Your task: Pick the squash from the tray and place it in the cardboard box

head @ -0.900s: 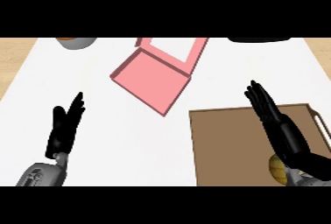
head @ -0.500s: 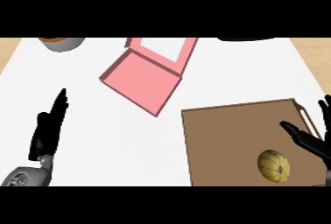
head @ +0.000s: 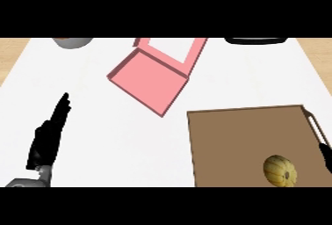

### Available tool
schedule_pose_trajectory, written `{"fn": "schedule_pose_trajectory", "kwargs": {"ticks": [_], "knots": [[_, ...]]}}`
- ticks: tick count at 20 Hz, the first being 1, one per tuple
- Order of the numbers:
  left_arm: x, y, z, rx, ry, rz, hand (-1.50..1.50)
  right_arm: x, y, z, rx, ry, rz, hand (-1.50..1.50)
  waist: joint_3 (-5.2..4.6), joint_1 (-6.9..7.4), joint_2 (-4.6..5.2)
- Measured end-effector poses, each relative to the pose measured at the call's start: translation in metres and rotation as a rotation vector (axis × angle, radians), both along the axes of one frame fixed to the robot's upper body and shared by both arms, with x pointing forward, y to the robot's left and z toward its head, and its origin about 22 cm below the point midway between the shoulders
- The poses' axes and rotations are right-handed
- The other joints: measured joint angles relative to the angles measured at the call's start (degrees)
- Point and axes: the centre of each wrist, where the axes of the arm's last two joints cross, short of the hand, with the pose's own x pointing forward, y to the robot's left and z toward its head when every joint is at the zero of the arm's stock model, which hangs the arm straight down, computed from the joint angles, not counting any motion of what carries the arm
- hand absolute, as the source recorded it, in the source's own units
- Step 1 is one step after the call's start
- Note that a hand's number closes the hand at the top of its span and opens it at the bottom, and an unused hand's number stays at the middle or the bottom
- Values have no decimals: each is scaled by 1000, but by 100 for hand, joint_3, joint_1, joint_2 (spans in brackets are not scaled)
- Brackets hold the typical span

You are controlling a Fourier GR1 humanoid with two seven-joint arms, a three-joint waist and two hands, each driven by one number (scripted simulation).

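**Squash on the tray, both hands off it**

The round yellow ribbed squash (head: 280,170) lay on the brown rectangular tray (head: 240,136) at the white bench (head: 130,149)'s right, well apart from the pink open cardboard box (head: 146,81). The black left hand (head: 47,138) rested released, fingers straight. The right hand (head: 325,156) was a sliver at the edge, beside the tray — released or clenched, I cannot tell

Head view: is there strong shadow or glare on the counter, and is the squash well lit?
In the head view the light is even: no glare on the white counter, no distinct shadow beside the squash on the tray; the squash is plainly lit, its ribs visible.
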Motion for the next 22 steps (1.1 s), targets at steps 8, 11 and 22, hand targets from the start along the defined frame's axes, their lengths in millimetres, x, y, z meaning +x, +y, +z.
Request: {"fn": "schedule_pose_trajectory", "kwargs": {"ticks": [8,11,22], "knots": [[-7,-2,1,10,-12,-30,0,-63,-21,21,-19,418,237,-150,-20,122,36],[-6,-8,2,6,-11,-40,0,-70,-22,36,18,566,379,-150,-21,164,46],[-2,-3,-1,3,-12,-45,0,-33,10,97,169,843,650,-150,-7,211,46]]}}
